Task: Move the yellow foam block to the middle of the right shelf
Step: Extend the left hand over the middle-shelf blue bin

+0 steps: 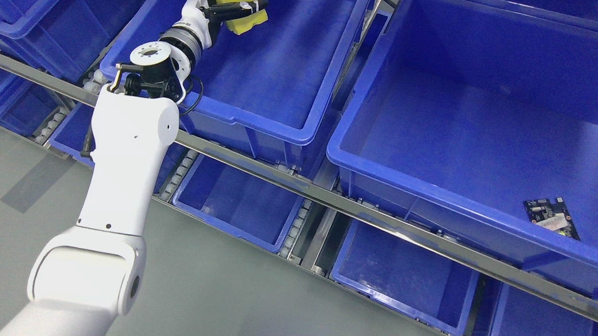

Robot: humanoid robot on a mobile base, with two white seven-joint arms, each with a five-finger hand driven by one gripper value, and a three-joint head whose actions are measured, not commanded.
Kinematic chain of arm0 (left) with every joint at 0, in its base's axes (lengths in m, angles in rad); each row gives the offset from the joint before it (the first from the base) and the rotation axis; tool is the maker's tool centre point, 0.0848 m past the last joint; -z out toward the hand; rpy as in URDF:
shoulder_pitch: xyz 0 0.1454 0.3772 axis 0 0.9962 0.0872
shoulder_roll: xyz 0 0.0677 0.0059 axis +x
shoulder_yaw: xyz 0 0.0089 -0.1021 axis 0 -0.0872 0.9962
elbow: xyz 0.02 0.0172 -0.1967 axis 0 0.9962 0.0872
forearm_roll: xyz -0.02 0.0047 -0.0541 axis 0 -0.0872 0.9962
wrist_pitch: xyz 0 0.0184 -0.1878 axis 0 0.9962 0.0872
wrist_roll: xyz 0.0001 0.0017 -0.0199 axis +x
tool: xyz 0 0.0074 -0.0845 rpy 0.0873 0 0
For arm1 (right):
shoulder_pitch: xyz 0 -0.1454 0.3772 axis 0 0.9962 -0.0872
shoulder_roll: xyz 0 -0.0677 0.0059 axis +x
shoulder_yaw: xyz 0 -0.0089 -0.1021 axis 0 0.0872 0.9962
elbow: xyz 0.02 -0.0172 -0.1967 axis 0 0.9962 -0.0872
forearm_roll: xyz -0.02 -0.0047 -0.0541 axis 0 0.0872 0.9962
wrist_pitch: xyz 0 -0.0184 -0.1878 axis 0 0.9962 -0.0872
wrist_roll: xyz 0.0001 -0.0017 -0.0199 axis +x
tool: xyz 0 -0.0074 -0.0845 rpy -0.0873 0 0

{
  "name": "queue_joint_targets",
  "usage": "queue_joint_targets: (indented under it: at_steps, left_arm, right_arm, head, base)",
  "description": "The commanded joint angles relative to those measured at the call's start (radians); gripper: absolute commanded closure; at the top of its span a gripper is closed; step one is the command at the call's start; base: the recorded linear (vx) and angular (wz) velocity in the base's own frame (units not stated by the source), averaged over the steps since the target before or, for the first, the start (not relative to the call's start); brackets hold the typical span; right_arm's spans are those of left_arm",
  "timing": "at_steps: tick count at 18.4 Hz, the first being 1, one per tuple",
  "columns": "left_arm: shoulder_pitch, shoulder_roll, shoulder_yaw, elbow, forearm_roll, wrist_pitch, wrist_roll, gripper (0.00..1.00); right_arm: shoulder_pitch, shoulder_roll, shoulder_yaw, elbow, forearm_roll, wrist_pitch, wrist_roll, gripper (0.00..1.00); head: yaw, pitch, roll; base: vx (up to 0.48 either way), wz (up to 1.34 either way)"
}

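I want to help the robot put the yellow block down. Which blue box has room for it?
The big bin on the right is mostly bare; only a small circuit board lies in its near right corner. The bin under the left hand holding the yellow foam block also has a bare floor.

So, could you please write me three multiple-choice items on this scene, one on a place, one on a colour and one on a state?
1. Where is the yellow foam block?
A. On the floor
B. Over the upper middle bin
C. In the large right bin

2. What colour are the bins?
A. Blue
B. Green
C. Red

3. What is the left hand doing?
A. Hanging open
B. Gripping the block
C. Resting on the rail

Answers:
1 B: the block sits over the upper middle bin.
2 A: every bin is blue.
3 B: dark fingers wrap the block.
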Motion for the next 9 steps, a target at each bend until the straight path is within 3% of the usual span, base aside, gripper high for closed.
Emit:
queue_joint_targets:
  at_steps: [1,5,7,9]
  left_arm:
    - [-0.007,0.017,-0.033,0.000,-0.003,0.019,0.001,0.00]
    - [-0.004,0.017,-0.059,0.009,-0.037,-0.008,-0.002,0.03]
    - [-0.003,0.017,-0.048,0.009,-0.037,-0.028,0.007,0.32]
    - [0.002,0.017,-0.048,0.009,-0.037,-0.072,0.036,0.55]
  right_arm:
    - [-0.002,-0.017,0.000,-0.017,0.000,0.001,0.000,0.00]
    - [-0.002,-0.017,0.000,-0.017,0.000,0.001,0.000,0.00]
    - [-0.002,-0.017,0.000,-0.017,0.000,0.001,0.000,0.00]
    - [-0.002,-0.017,0.000,-0.017,0.000,0.001,0.000,0.00]
  head:
    - [0.0000,0.000,0.000]
    - [0.0000,0.000,0.000]
    - [0.0000,0.000,0.000]
    - [0.0000,0.000,0.000]
  base:
    - [0.000,0.00]
    - [0.000,0.00]
    - [0.000,0.00]
    - [0.000,0.00]
